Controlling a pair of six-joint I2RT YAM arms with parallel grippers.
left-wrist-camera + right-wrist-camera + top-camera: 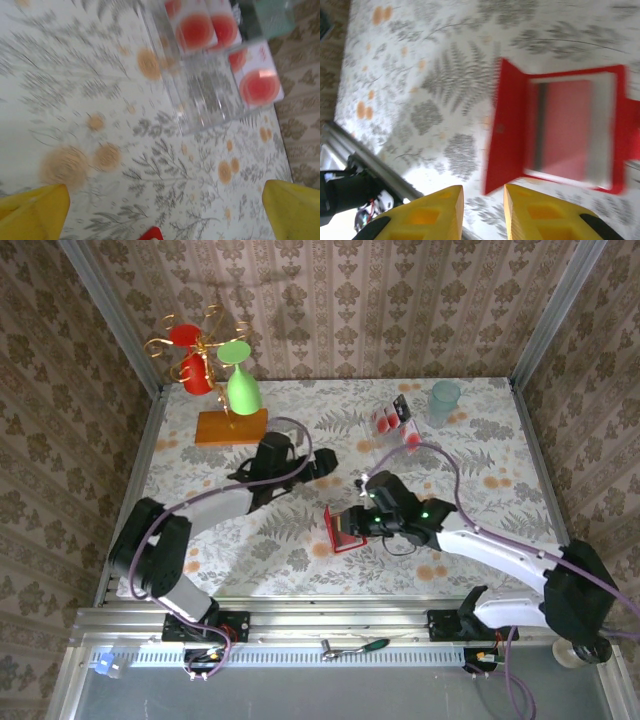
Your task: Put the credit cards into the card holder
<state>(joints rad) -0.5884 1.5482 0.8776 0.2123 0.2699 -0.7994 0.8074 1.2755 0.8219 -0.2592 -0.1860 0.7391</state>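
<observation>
From the top camera, you have the card holder (344, 531) lying open on the tabletop (480, 455), a little nearer than its middle, with your right gripper (360, 522) right at its right side. The cards (382, 420) sit in a clear rack (400, 410) near the far edge, beside a teal cup (445, 400). Your left gripper (325, 462) hangs between rack and card holder. On your left wrist camera the left gripper (165, 186) is spread wide and empty; the rack (205, 100) and cards (196, 30) lie ahead, and a red corner of the card holder (152, 233) pokes in at the bottom. On your right wrist camera the right gripper (483, 192) leaves only a narrow gap, nothing in it, just at a corner of the card holder (560, 135), whose left flap stands raised beside the pale pocket.
</observation>
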